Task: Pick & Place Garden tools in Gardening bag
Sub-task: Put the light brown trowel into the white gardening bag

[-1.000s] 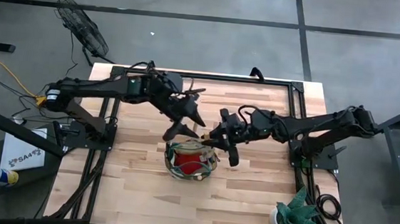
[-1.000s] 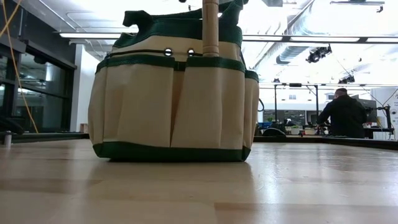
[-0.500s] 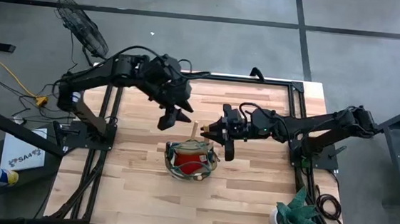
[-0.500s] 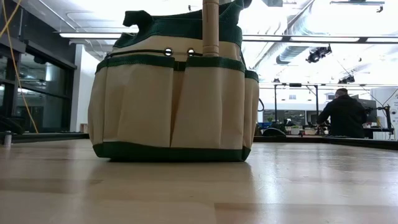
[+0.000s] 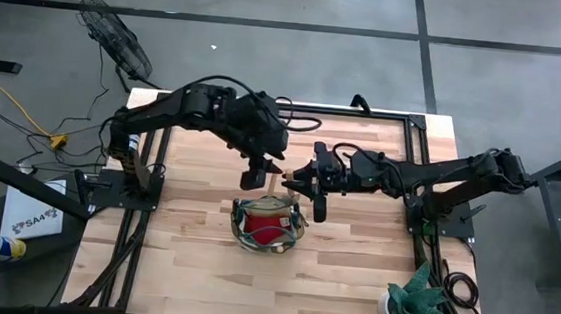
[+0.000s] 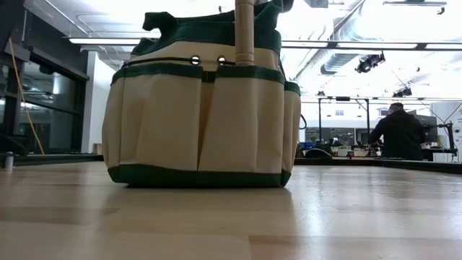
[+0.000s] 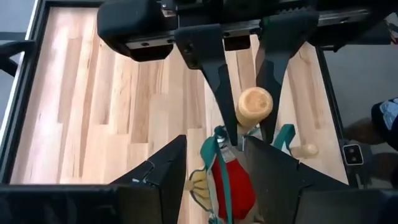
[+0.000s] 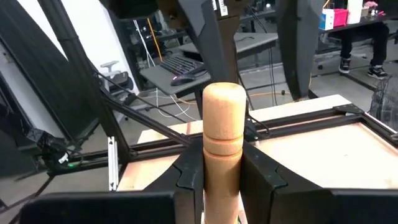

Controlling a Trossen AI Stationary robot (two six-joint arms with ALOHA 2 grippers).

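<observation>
The round beige fabric gardening bag with green trim and looped handles (image 5: 268, 224) stands near the middle of the pale wooden table (image 5: 192, 260), with a red folded glove-like item (image 5: 268, 230) showing in its open top. A round-ended, light wooden tool handle (image 8: 222, 140) rises upright from the bag's far rim; its metal end is hidden inside the bag, so what kind of tool it is cannot be told. The right gripper (image 5: 300, 184) pinches another wooden handle, one dark finger pressed to each side of it. The left gripper (image 5: 260, 172) hangs just above the handle's top with its fingers (image 7: 211, 68) spread, one on either side of the wood and not touching it. In the low view the bag's pocketed side takes up the left-centre of the frame and both grippers are cut off above. A green spiky plant in a white pot (image 5: 416, 300) stands at the table's near right corner, well apart from the bag, and a person in dark clothes (image 6: 395, 135) is in the room behind.
</observation>
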